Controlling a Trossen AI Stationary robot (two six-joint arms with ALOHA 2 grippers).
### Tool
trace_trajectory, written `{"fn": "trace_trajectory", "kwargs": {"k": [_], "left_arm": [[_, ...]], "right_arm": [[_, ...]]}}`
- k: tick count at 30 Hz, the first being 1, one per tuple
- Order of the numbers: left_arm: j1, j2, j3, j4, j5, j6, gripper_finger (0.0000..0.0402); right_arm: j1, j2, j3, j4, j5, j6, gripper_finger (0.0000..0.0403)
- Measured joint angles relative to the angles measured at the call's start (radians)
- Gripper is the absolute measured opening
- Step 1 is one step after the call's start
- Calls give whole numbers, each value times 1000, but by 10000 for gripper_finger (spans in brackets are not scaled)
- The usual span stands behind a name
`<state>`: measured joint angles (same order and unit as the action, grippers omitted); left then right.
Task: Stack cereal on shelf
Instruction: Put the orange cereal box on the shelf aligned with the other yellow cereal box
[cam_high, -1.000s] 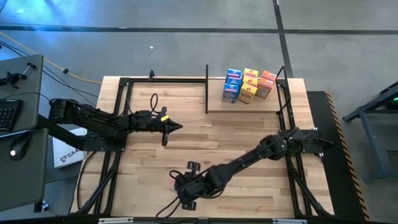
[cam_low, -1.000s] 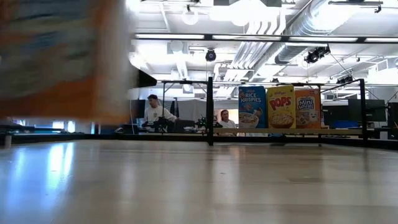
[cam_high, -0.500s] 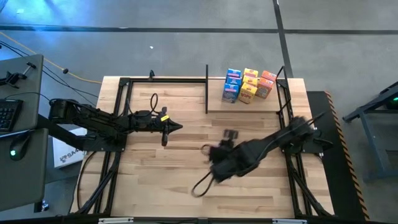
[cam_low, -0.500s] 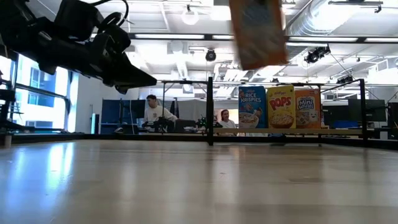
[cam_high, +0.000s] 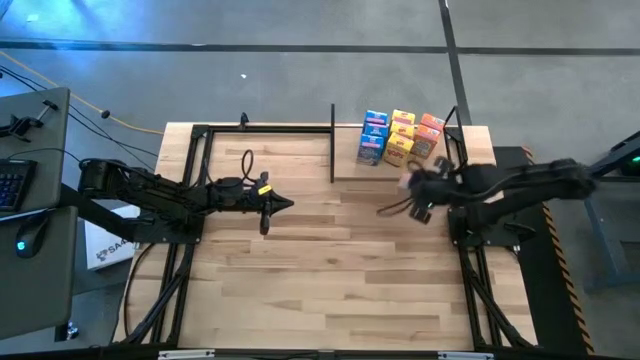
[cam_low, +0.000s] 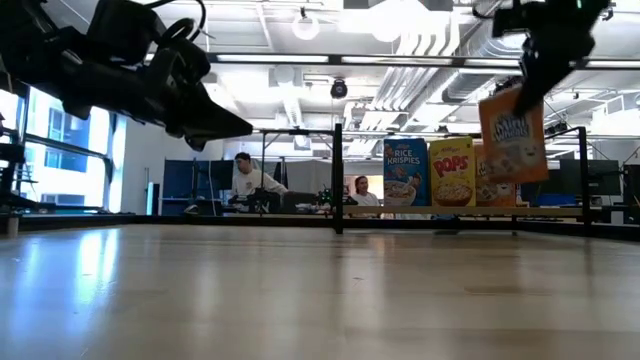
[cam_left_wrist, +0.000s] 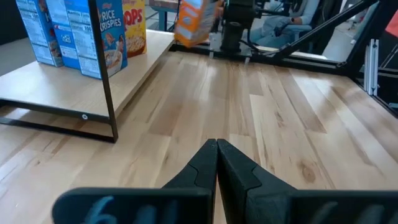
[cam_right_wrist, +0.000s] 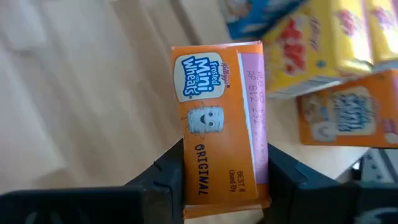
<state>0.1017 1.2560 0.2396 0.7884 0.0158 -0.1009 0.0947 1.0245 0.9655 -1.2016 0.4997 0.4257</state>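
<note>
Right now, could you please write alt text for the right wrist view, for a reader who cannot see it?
The right claw grips an orange Frosted Mini-Wheats cardboard cereal box between its dark fingers, held above the light wooden tabletop. Beyond it lie yellow, blue and orange cereal boxes.

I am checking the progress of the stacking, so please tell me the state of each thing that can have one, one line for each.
left gripper: shut, empty, waiting above the table's left part.
right gripper: shut on the orange cereal box, in the air near the shelf.
orange cereal box: held, lifted off the table, not yet placed.
cereal boxes on the shelf: standing upright, grouped in rows.
shelf: partly filled, free board beside the boxes.
</note>
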Motion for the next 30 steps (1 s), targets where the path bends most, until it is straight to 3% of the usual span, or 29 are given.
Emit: {"fn": "trace_trajectory", "kwargs": {"k": [7, 16, 21, 30], "left_arm": [[0, 0, 0, 26, 0, 0, 3], [0, 0, 0, 25, -1, 0, 3], [1, 0, 0, 24, -1, 0, 3], [0, 0, 0, 24, -1, 0, 3]], "right_arm": [[-320, -207, -158, 127, -34, -333, 122], [-675, -176, -234, 340, -233, -643, 122], [-763, -122, -233, 394, -275, -664, 130], [-776, -96, -224, 398, -242, -628, 217]]}}
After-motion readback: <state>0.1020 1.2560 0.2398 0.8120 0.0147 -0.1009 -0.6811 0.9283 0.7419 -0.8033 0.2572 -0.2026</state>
